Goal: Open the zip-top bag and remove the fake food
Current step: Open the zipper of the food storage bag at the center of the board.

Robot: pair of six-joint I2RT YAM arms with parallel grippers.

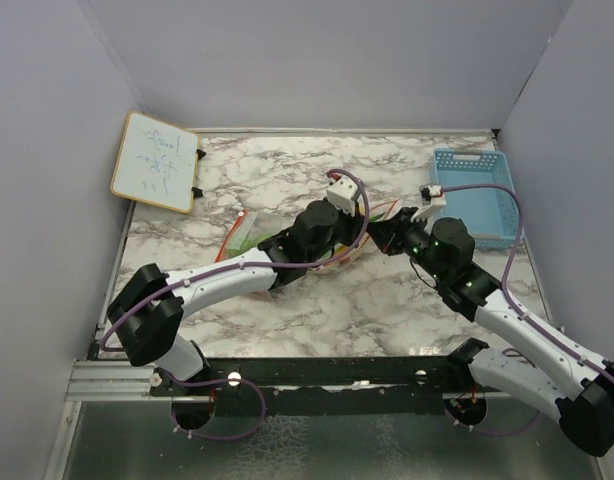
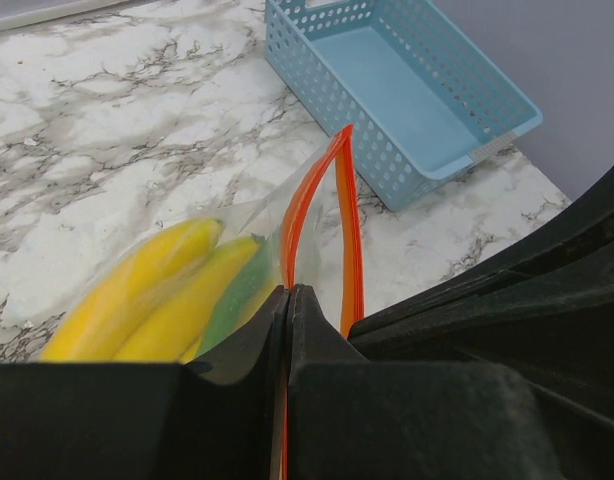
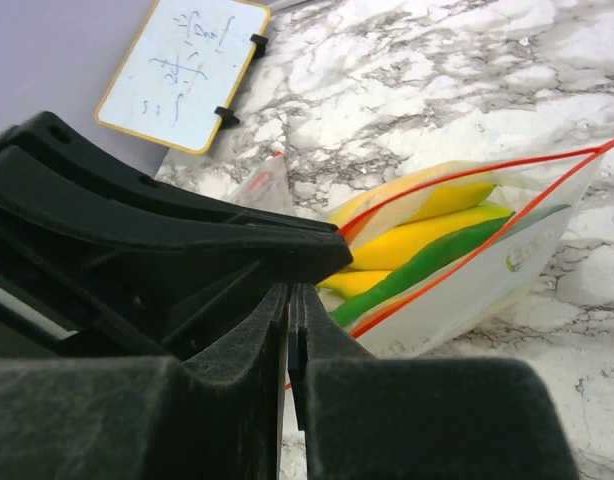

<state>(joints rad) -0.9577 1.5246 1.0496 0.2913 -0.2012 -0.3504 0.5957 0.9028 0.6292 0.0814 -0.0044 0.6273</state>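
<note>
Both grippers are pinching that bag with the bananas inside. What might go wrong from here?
The left gripper and right gripper each pinch only a thin edge of the bag at its orange zip, so one may slip off when they pull apart. The bag hangs from the grippers, so it may swing along rather than open wider.

a white marble tabletop with grey veins (image 1: 277, 175) carries a light-blue slotted plastic basket (image 1: 473, 154) at its far right corner and a yellow-framed whiteboard (image 1: 155, 161) (faint scribbles, two black clips) at its far left.
</note>
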